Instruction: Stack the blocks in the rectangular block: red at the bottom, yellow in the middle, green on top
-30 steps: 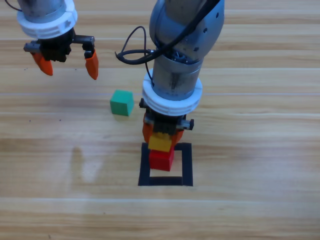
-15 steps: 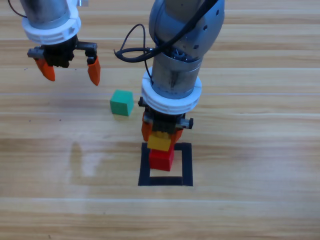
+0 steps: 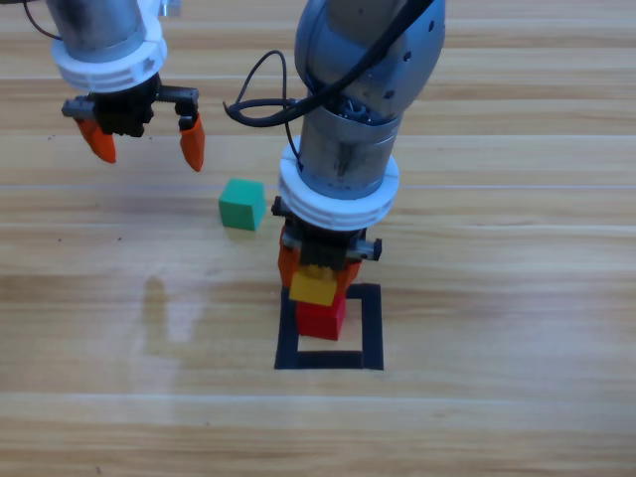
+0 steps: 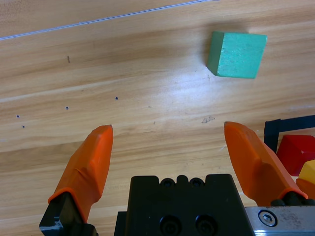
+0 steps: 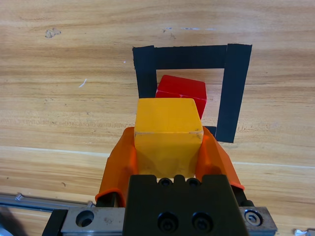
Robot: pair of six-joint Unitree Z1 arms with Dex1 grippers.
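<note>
One small yellow cube [image 3: 313, 287], clamped in our right end effector [image 3: 316, 266], is now coming down toward the small red cube [image 3: 321, 320], at 12 o'clock, for placement.

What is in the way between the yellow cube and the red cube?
Nothing visible. The right end effector holds the yellow cube just short of the red cube in the tape square, with only air between.

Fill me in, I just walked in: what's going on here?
The right tool grips the yellow cube just above the red cube, which sits inside the taped square. The left tool hovers open near the green cube, which lies on the table outside the square.
</note>
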